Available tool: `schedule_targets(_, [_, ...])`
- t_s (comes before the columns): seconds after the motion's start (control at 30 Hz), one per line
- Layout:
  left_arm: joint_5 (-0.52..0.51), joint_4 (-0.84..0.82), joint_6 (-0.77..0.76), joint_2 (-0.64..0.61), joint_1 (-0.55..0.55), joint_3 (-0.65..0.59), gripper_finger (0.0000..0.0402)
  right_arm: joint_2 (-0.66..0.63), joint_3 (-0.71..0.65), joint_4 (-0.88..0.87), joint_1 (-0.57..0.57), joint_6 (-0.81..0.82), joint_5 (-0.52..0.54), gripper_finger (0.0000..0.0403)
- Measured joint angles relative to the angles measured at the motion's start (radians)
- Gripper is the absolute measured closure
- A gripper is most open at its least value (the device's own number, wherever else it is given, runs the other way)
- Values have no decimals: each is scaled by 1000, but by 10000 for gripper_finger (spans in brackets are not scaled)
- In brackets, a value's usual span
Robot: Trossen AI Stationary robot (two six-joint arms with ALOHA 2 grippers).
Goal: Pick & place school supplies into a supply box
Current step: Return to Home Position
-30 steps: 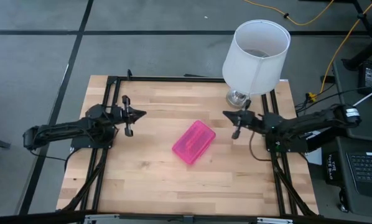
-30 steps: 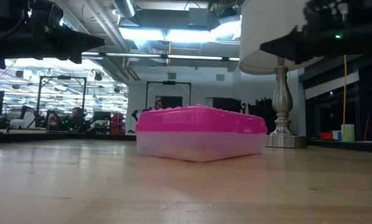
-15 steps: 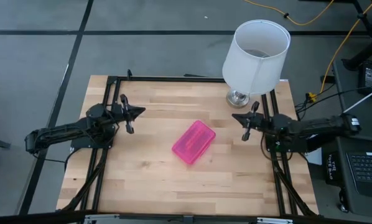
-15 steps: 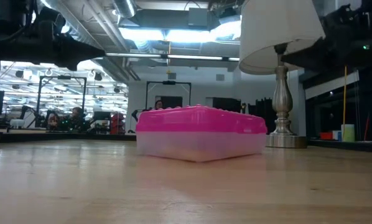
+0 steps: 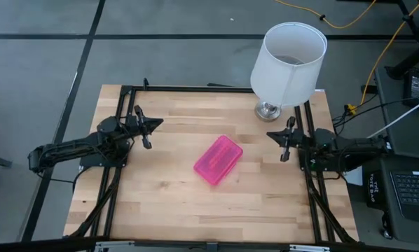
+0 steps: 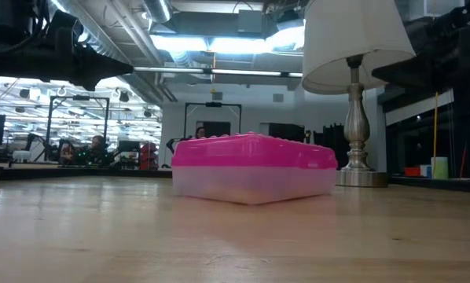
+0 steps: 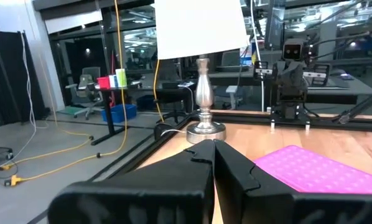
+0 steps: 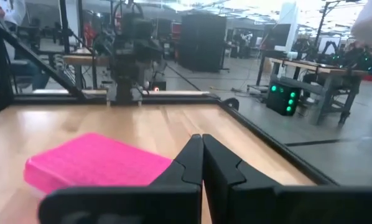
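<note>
- The supply box (image 5: 218, 160) lies on the wooden table (image 5: 195, 206) at the centre of the high view, set on a diagonal. Its lid is down.
- In the low view the box (image 6: 253, 167) fills the middle of the frame, with the pink half on top and the translucent half beneath, resting on the wood. What is inside cannot be made out.
- The left gripper (image 5: 156, 124) hangs over the table's left side, left of centre in the high view and well apart from the box. In its wrist view the two fingers (image 7: 192, 168) are pressed together with nothing between them.
- The right gripper (image 5: 272, 134) hangs over the table's right side, just below the base of the white lamp (image 5: 289, 56). Its fingers (image 8: 186, 165) meet at the tips and hold nothing.
</note>
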Motion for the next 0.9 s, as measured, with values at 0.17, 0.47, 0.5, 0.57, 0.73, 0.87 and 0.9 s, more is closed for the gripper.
schedule_targets(0.17, [-52,1,10,0,0,0,398,-36,-26,4,0,-6,-1,398])
schedule_targets(0.47, [-63,-13,1,0,0,0,398,-38,-26,1,0,1,1,398])
schedule_targets(0.5, [-80,-14,10,0,0,0,398,-38,-26,-1,0,1,1,398])
schedule_targets(0.57, [-117,-22,42,0,0,0,398,-38,-26,-1,0,2,1,397])
schedule_targets(0.73, [-147,-23,83,0,0,0,398,-38,-26,-2,0,55,2,384])
schedule_targets(0.87, [-147,-22,79,0,0,0,398,-38,-26,-2,0,61,2,377])
schedule_targets(0.9, [-146,-22,79,0,0,0,398,-38,-26,-2,0,54,2,376])
